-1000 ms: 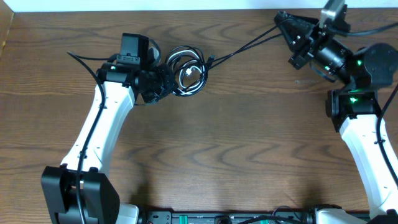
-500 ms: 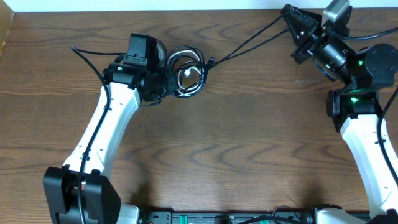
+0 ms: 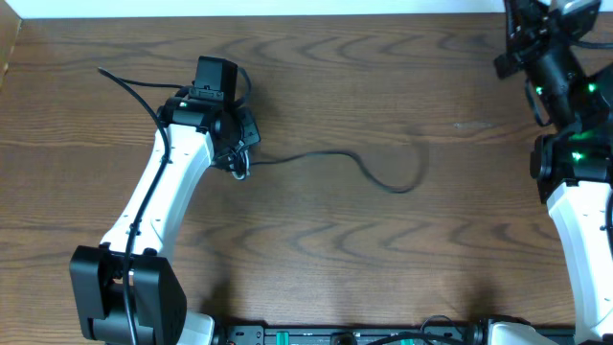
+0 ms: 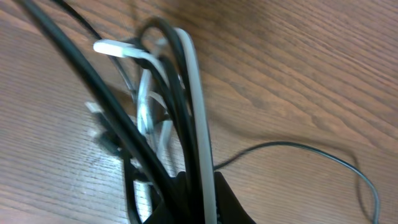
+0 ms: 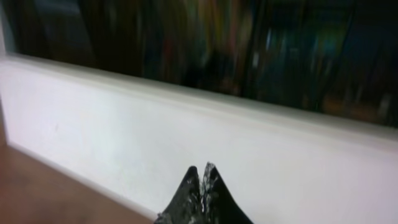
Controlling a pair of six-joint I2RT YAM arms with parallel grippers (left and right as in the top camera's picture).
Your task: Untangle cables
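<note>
The left gripper (image 3: 238,151) pinches a bunched knot of thin black and white cables (image 4: 180,106) over the dark brown wooden tabletop (image 3: 316,259). One thin black cable (image 4: 292,144) trails loose from the knot to the right across the wood. The right gripper (image 5: 201,171), pressed together on nothing, is raised at the far right edge, well apart from the cables. To do this well, I would hold the bunch firmly, bring the right gripper down onto the loose black cable close to the knot, and draw it sideways slowly so the loops slip free rather than tighten.
</note>
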